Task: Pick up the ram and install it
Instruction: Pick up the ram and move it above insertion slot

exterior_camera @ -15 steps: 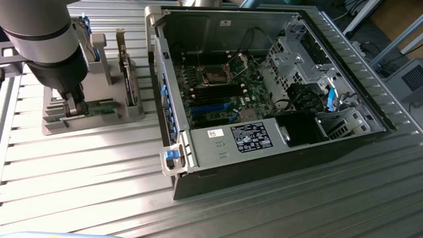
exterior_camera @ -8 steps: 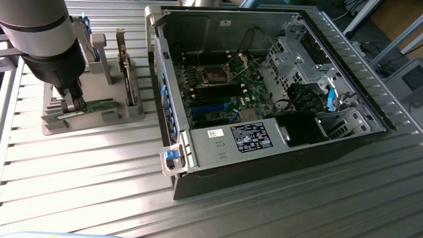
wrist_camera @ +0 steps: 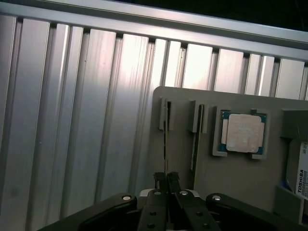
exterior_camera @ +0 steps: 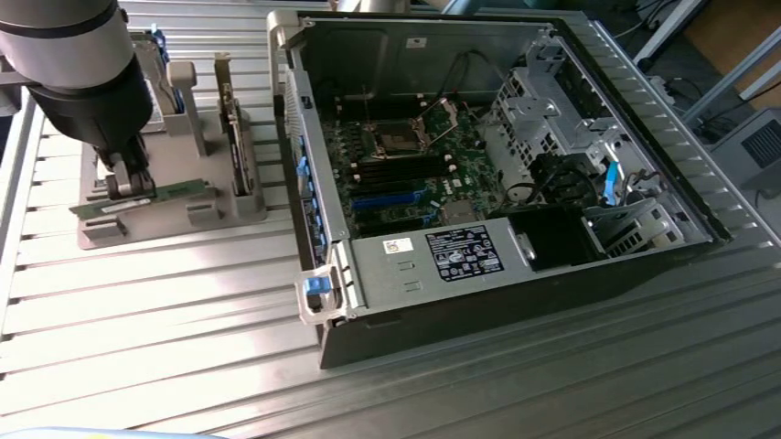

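The ram (exterior_camera: 144, 200) is a thin green stick held above the front of the grey parts holder (exterior_camera: 171, 224) at the exterior view's left. My gripper (exterior_camera: 131, 187) comes down on its middle from above. In the wrist view the ram (wrist_camera: 165, 139) shows edge-on above its slot, and my gripper (wrist_camera: 166, 179) is shut on its thin upper edge. An identical stick (wrist_camera: 194, 144) stands in the neighbouring slot, apart from the fingers.
The open computer case (exterior_camera: 683, 210) lies at the exterior view's right, with the motherboard's dark memory slots (exterior_camera: 397, 171) below the processor socket (exterior_camera: 400, 139). The holder also carries a square silver processor (wrist_camera: 243, 133), a Toshiba drive (wrist_camera: 301, 173) and an upright card (exterior_camera: 232, 137).
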`<state>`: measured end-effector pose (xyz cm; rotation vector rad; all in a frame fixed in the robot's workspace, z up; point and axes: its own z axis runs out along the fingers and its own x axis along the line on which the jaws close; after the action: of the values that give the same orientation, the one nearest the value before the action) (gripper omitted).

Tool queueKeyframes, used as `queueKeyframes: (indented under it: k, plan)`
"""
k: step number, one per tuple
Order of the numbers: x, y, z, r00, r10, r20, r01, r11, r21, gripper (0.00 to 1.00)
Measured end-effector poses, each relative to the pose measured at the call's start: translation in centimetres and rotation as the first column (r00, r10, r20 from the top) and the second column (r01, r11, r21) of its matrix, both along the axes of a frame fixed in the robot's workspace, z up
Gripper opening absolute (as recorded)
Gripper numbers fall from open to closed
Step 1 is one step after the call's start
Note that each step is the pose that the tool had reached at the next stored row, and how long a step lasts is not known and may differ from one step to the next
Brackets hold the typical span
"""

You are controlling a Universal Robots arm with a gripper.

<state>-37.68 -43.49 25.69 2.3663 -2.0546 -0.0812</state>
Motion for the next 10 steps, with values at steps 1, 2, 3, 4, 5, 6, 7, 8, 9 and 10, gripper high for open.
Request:
queueKeyframes:
  k: [1, 2, 3, 4, 5, 6, 7, 8, 9, 10]
  plan:
    - [0.0, 0.0, 0.23, 1.0, 0.0, 0.0001, 0.0, 1.0, 0.0, 0.13]
    - [0.0, 0.0, 0.39, 1.0, 0.0, 0.0001, 0.0, 1.0, 0.0, 0.13]
    - [0.0, 0.0, 0.67, 1.0, 0.0, 0.0, 0.0, 1.0, 0.0, 0.13]
    - [0.0, 0.0, 0.83, 1.0, 0.0, 0.0, 0.0, 1.0, 0.0, 0.13]
    - [0.0, 0.0, 1.04, 1.0, 0.0, 0.0, 0.0, 1.0, -0.0001, 0.13]
    - [0.0, 0.0, 1.26, 1.0, 0.0, 0.0, 0.0, 1.0, 0.0, 0.13]
    - [0.0, 0.0, 1.5, 1.0, 0.0, 0.0, 0.0, 1.0, 0.0, 0.13]
    - [0.0, 0.0, 1.73, 1.0, 0.0, 0.0, 0.0, 1.0, 0.0, 0.13]
    - [0.0, 0.0, 1.95, 1.0, 0.0, 0.0001, 0.0, 1.0, 0.0, 0.13]
    - [0.0, 0.0, 2.2, 1.0, 0.0, 0.0, 0.0, 1.0, 0.0, 0.13]
